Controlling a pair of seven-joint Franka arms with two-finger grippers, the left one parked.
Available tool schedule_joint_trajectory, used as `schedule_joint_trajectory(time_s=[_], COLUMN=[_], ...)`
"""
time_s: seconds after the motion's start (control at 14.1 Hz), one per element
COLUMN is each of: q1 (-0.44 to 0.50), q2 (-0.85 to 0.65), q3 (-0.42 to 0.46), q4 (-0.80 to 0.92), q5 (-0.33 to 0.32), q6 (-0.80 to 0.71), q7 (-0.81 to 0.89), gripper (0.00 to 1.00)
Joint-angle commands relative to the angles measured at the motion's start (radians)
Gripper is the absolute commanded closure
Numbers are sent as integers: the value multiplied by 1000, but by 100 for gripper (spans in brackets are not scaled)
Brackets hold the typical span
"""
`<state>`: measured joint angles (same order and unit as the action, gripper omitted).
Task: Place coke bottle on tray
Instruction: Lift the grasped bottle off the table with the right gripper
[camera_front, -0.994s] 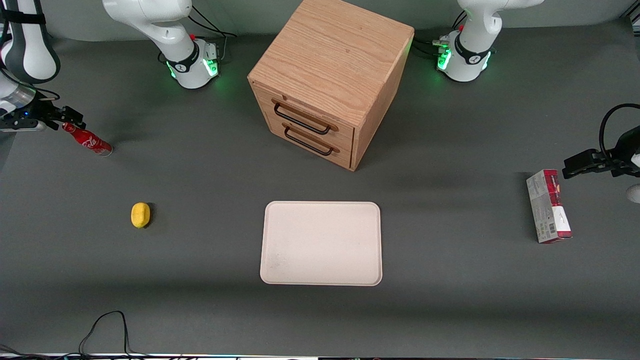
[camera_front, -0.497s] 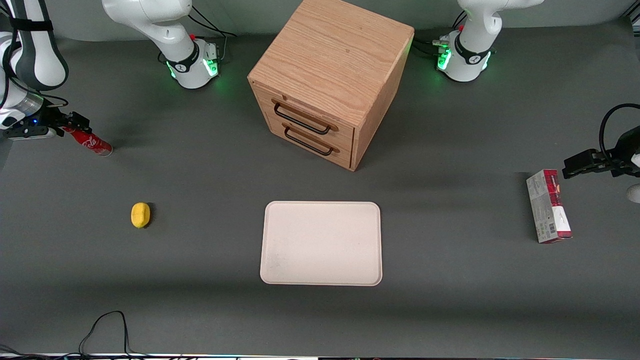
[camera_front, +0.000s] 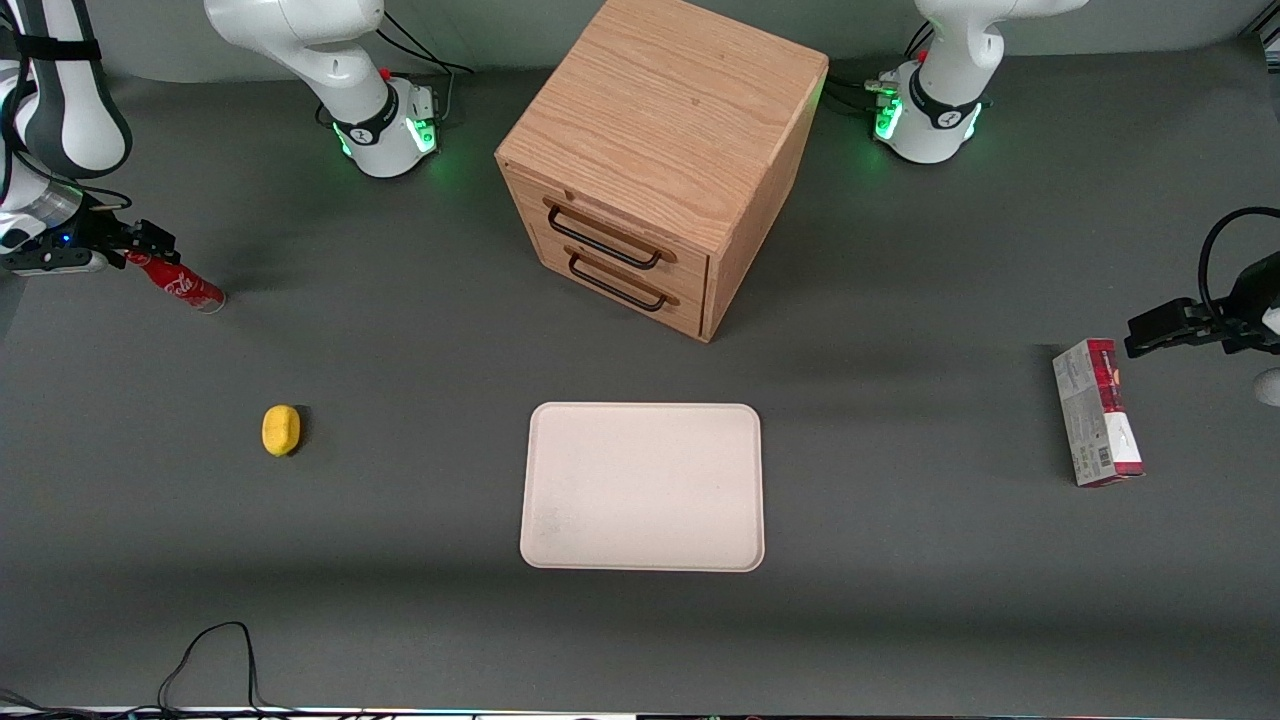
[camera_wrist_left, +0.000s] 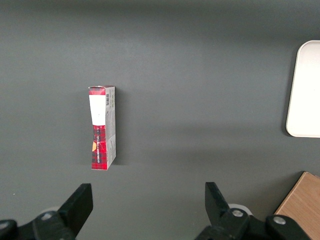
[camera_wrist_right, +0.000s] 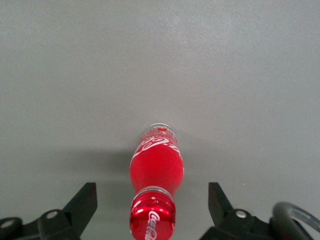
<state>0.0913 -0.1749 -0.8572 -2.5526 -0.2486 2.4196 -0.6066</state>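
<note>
The coke bottle (camera_front: 188, 288) is a small red bottle with white script, standing upright on the grey table at the working arm's end. In the right wrist view I look down on its red cap and body, the coke bottle (camera_wrist_right: 156, 170) sitting between the two black fingers (camera_wrist_right: 82, 202). My right gripper (camera_front: 148, 248) is open at cap height, with its jaws standing apart on either side of the neck and not touching it. The cream tray (camera_front: 640, 412) lies flat mid-table, nearer to the front camera than the cabinet, and its edge shows as the tray (camera_wrist_left: 305, 90) in the left wrist view.
A wooden two-drawer cabinet (camera_front: 660, 150) stands mid-table. A small yellow object (camera_front: 281, 430) lies between bottle and tray, nearer the front camera than the bottle. A red-and-grey carton (camera_front: 1097, 412) lies toward the parked arm's end. A black cable (camera_front: 210, 650) loops at the front edge.
My right gripper has shifted slightly toward the bottle, so its fingers now flank the cap. The bottle has stayed in place.
</note>
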Motion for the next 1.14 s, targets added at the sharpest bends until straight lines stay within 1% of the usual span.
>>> schedule_joint_trajectory(time_s=[0.0, 0.07, 0.14, 0.28, 0.35, 0.57, 0.64, 0.71, 0.85, 0.92, 1.06], q1=[10, 11, 13, 13, 13, 19, 54, 98, 187, 223, 286], q2=[5, 5, 6, 6, 6, -3, -15, -24, -11, -6, -6], q3=[-11, -11, -11, -9, -9, 4, 4, 4, 3, 3, 4], q4=[5, 6, 8, 9, 11, 40, 85, 176, 389, 487, 657], q5=[-8, -8, -8, -8, -8, -8, -8, -5, 43, 54, 57], q6=[6, 6, 6, 4, 4, -20, -96, -217, -461, -556, -689], q7=[-22, -22, -22, -22, -22, -16, -6, 5, 28, 28, 30], gripper=[44, 59, 70, 79, 82, 84, 84, 84, 84, 84, 84])
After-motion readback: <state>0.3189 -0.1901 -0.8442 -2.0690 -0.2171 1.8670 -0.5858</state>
